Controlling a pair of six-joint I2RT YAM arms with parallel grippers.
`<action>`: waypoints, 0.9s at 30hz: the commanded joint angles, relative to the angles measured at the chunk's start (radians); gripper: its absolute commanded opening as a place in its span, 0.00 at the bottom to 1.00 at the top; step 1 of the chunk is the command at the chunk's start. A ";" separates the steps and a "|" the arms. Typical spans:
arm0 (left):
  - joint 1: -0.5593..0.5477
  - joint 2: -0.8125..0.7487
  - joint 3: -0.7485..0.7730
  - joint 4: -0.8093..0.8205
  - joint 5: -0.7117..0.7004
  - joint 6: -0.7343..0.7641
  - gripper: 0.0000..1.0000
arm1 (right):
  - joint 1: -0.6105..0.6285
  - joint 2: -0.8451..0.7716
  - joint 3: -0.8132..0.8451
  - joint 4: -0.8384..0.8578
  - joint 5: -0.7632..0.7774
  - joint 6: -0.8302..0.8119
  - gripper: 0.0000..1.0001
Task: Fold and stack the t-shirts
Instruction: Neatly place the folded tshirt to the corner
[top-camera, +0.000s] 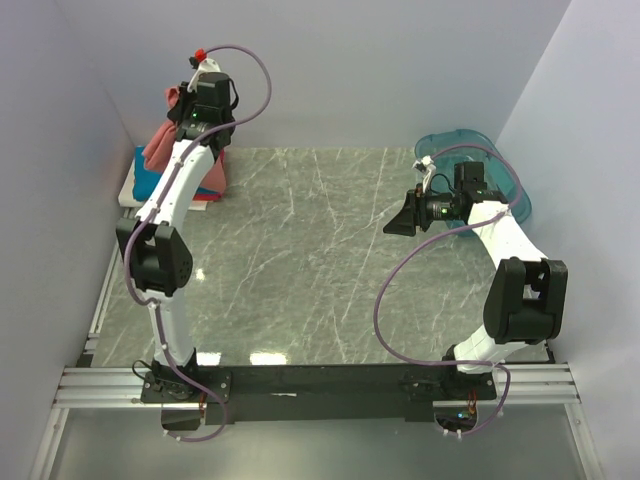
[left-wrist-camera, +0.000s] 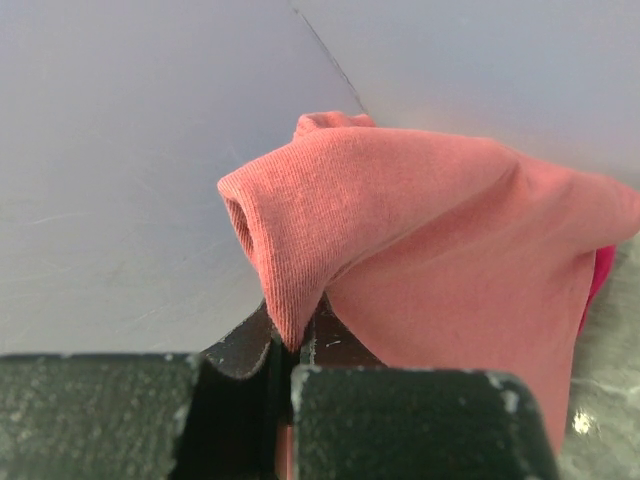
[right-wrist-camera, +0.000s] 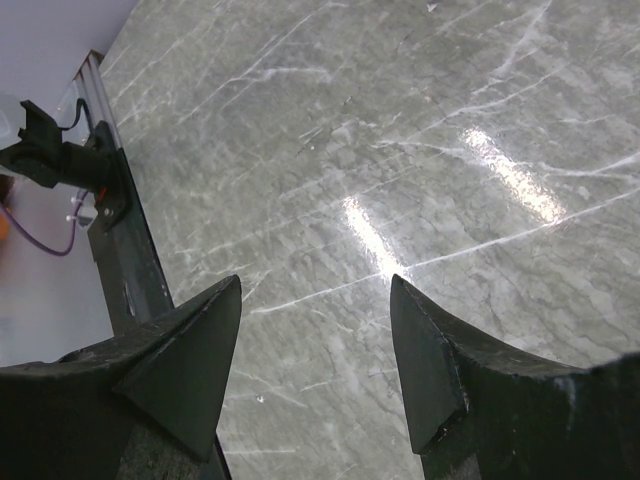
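When the scene is seen from above, the pink t-shirt is held up in the far left corner by the left gripper. It hangs over a small pile of folded t-shirts. Blue, red and white cloth can be made out in that pile, which lies at the left edge of the table. The right gripper is well apart from it, over the right side of the table, near the teal bin.

In the left wrist view, the jaws are seen pressed together on a fold of the pink cloth. The rest of the shirt is bunched and hanging, not flat. A bit of red cloth is seen behind it at the right edge.

In the right wrist view, the two fingers are spread apart, and only bare table is seen between them. Nothing is held there.

So most of the work looks done, since three shirts seem to be folded and stacked. The pink one looks folded already. It is judged that it is now being put on top of the pile.
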 joint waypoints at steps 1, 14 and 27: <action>0.020 0.033 0.075 0.046 0.001 -0.001 0.00 | -0.011 0.004 0.028 -0.007 -0.038 -0.015 0.68; 0.075 0.105 0.114 0.152 0.023 0.064 0.00 | -0.013 0.028 0.034 -0.026 -0.048 -0.026 0.68; 0.141 0.156 0.080 0.231 0.073 0.085 0.00 | -0.013 0.034 0.043 -0.059 -0.070 -0.047 0.68</action>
